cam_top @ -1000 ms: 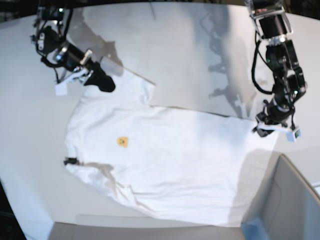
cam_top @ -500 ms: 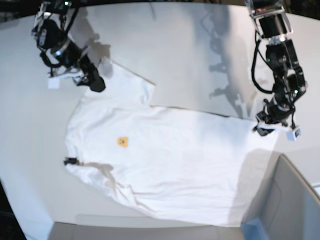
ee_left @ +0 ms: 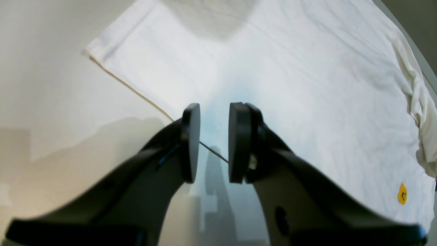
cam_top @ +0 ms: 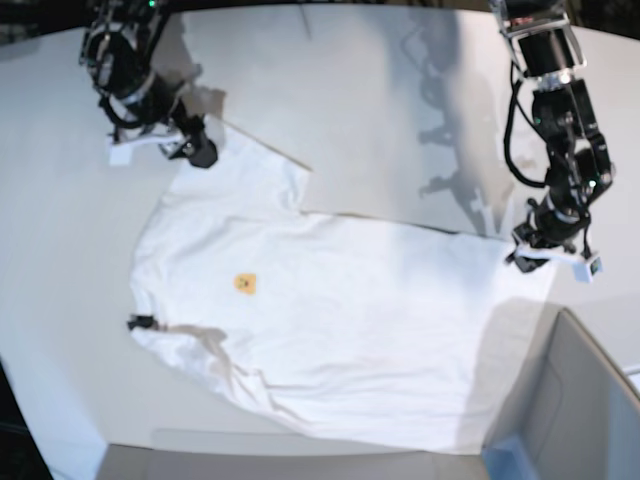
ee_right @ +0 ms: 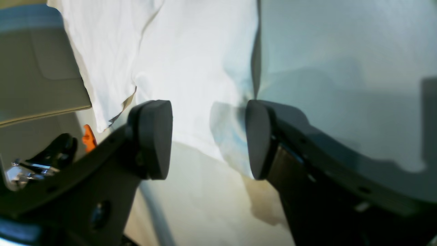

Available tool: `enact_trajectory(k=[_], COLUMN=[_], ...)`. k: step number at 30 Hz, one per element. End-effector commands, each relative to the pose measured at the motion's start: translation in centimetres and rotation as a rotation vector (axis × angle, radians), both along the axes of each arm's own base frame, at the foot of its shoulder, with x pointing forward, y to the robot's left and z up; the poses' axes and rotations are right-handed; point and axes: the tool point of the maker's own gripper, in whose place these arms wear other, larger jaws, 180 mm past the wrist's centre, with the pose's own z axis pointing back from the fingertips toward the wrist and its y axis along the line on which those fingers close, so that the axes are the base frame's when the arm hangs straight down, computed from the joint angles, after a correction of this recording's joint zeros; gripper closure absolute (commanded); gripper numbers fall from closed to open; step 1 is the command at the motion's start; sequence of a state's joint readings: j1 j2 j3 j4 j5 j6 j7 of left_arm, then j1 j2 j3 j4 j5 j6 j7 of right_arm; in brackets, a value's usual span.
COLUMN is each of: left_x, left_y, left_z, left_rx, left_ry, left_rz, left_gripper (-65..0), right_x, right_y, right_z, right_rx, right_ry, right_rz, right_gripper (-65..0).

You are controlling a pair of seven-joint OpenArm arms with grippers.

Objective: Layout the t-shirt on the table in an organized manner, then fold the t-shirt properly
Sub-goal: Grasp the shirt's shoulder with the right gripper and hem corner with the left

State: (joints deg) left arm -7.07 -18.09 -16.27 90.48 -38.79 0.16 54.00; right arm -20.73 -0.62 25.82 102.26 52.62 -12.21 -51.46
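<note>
"So, how do the fingers stand on the right gripper (ee_right: 209, 140)?"

"Spread wide, with nothing pinched. A sleeve of the white t-shirt (cam_top: 360, 290) shows between and beyond them. I can't tell whether a tip touches it."

"And the left gripper (ee_left: 214, 143)?"

"Parted too, by a narrower gap, with no cloth caught. The shirt's thin, straight edge runs across behind the fingers. In the base view they're at the corner nearest that arm; contact isn't clear."

"What's the cloth like?"

"Soft and matt. Close to the right gripper the sleeve ends in a squared-off flap. Between the grippers the body spreads out mostly flat, with faint ripples."

"Any colour?"

"A small yellow patch (cam_top: 245, 284), roundish, nearer the right gripper than the left. Farther from both, the cloth bunches into crumpled folds, beside a little black thing (cam_top: 143, 322) too blurred to name."

"Under it all?"

"A smooth, pale table (cam_top: 60, 200). Past the left gripper stands a grey box (cam_top: 603, 405), flat-walled, with a blue corner (cam_top: 512, 460)."
</note>
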Motion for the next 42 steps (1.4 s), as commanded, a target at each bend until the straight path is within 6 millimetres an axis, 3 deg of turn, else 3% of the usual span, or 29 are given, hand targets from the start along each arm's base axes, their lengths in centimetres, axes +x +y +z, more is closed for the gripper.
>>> enact_trajectory(k=[1, 7, 12, 14, 19, 22, 26, 31, 35, 42], left_x=[0.9, 0.9, 1.0, 0.7, 2.6, 3.6, 4.1, 4.4, 4.4, 4.4], left_y=[0.6, 0.7, 0.8, 1.0, 3.7, 6.0, 10.2, 12.4, 12.8, 11.3], left_z=[1.8, 1.8, 1.8, 0.3, -2.5, -2.4, -0.7, -2.5, -2.8, -4.3], left_rx=[0.022, 0.022, 0.024, 0.007, -0.055, -0.059, -0.058, -0.091, -0.088, -0.120], left_ry=[-0.053, -0.054, -0.057, -0.019, 0.073, 0.054, -0.016, 0.038, 0.028, 0.054], left_rz=[0.003, 0.005, 0.008, 0.020, 0.085, 0.149, 0.269, 0.331, 0.350, 0.339], left_gripper=[-16.0, -16.0, -16.0, -16.1, -22.6, -25.5, -25.6, -25.6, -25.6, -25.6], right_x=[0.4, 0.8, 2.0, 2.1, 2.2, 2.3, 2.2, 2.2, 2.3, 2.5], right_y=[0.1, 0.8, 1.6, 2.3, 2.7, 2.5, 2.4, 2.4, 2.5, 2.5], right_z=[0.1, -2.7, -3.5, -3.4, -2.9, -2.4, -2.0, -1.9, -1.8, -1.7], right_rx=[-0.032, -0.047, -0.042, -0.042, -0.046, -0.054, -0.060, -0.061, -0.059, -0.060], right_ry=[-0.004, 0.091, 0.105, 0.100, 0.083, 0.070, 0.058, 0.056, 0.051, 0.045], right_rz=[0.018, 0.054, 0.082, 0.105, 0.115, 0.115, 0.119, 0.121, 0.122, 0.119], right_gripper=[-34.2, -34.2, -34.2, -34.2, -34.2, -34.2, -34.2, -34.2, -34.2, -34.2])
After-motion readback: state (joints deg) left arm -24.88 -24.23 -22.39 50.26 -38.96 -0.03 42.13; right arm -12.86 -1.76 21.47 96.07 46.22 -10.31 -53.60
